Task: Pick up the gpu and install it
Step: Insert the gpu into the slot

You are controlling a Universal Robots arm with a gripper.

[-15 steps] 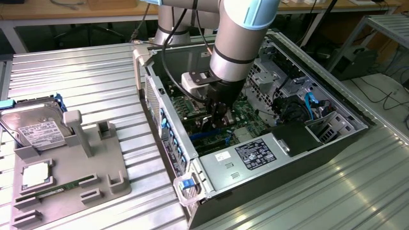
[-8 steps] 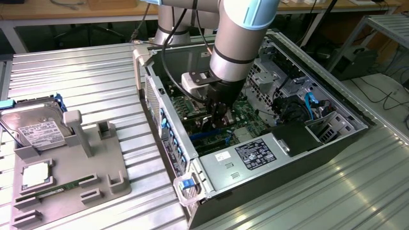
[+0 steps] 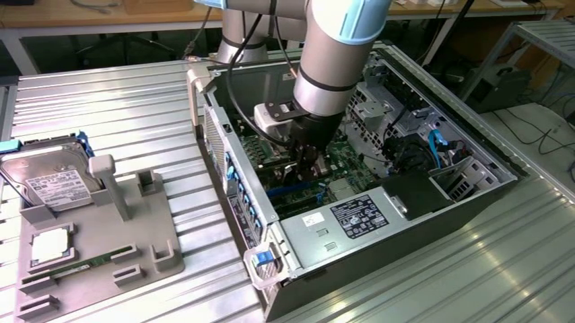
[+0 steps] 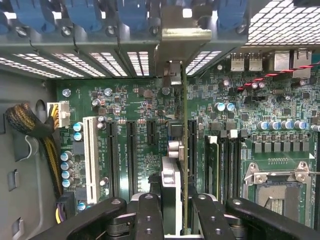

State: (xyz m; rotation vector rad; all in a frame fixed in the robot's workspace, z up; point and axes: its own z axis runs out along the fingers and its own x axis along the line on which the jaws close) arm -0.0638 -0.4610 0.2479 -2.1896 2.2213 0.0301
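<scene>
Gripper (image 4: pixel 177 202) clamped on gpu (image 4: pixel 170 182), card held edge-on w/ mobo (image 4: pixel 125 97) behind it, inside case (image 3: pixel 467 202).

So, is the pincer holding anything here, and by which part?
The pincer grips the thin dark gpu card, pinched across its flat faces along its upper edge.

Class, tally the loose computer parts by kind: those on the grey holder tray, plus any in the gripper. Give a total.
silver hard drive with white label: 1
silver square processor chip: 1
narrow green memory stick: 1
thin dark grey-black gpu card, held in the gripper: 1
Total: 4
</scene>
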